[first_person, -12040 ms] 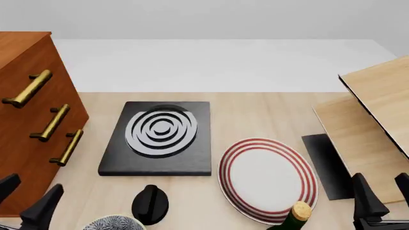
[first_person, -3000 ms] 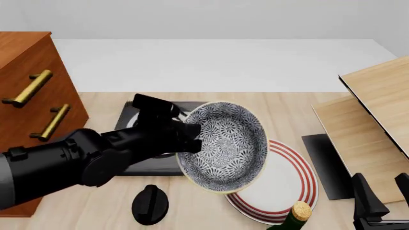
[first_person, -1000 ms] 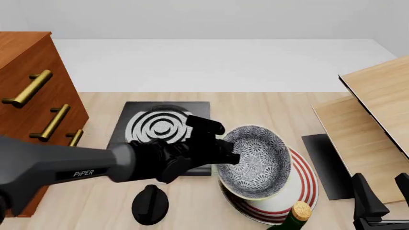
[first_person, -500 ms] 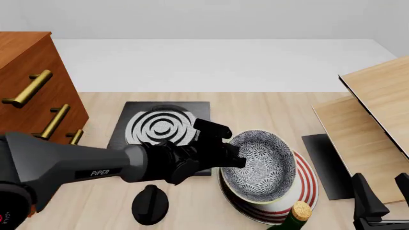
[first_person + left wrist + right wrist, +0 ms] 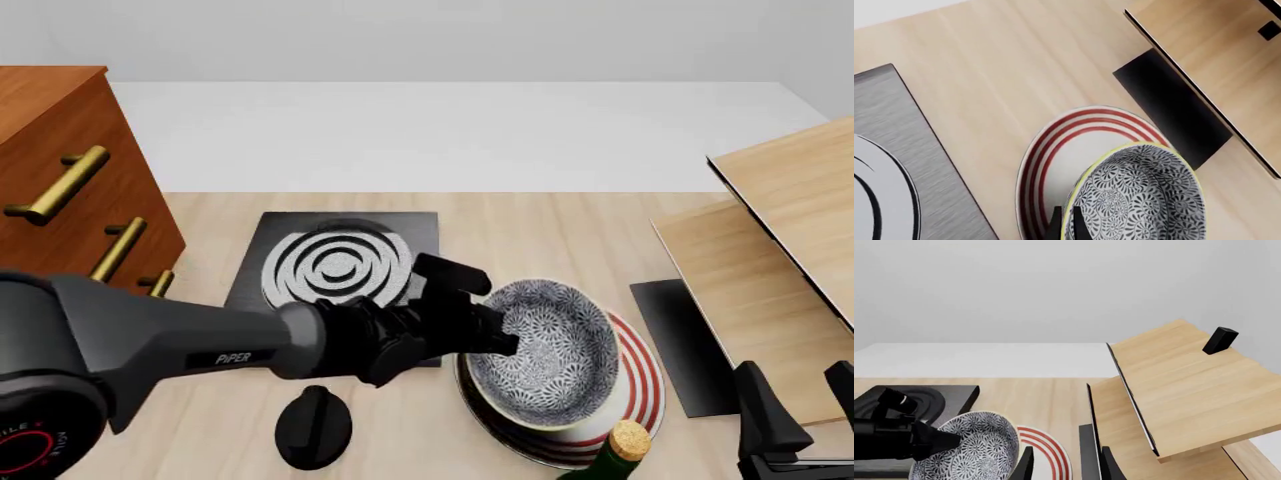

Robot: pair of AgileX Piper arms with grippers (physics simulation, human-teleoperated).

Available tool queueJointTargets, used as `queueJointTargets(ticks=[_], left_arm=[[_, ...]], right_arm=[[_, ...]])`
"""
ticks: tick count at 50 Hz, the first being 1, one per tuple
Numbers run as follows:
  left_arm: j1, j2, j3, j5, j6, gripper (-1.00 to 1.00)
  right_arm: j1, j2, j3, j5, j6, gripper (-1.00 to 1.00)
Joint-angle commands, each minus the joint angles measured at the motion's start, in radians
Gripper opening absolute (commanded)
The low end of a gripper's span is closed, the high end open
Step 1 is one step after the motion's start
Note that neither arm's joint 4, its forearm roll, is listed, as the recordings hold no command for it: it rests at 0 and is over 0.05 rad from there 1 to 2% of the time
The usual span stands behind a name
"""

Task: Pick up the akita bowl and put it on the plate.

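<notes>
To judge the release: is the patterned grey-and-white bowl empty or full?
Empty. The patterned grey-and-white bowl shows only its floral inside in the front and left wrist views, with nothing in it.

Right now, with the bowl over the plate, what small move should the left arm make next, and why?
Probably open the jaws and release. The left gripper holds the akita bowl by its rim, and the bowl already sits over the plate, seemingly resting on it, though contact underneath is hidden.
</notes>
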Motion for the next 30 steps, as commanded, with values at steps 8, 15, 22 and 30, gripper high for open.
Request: queueJointTargets(ticks=[8, 15, 22, 30], left_arm=[[-0.008, 0.017, -0.005, -0.007, -0.003, -1.00], [-0.006, 0.024, -0.009, -0.009, -0.001, -1.00], [-0.005, 0.032, -0.011, -0.012, -0.002, -1.00], [-0.007, 0.038, -0.007, -0.021, -0.004, -1.00]], right_arm=[[0.000, 0.000, 0.000, 0.000, 0.000, 1.00], [0.000, 0.000, 0.000, 0.000, 0.000, 1.00], [0.000, 0.000, 0.000, 0.000, 0.000, 1.00], [0.000, 0.000, 0.000, 0.000, 0.000, 1.00]])
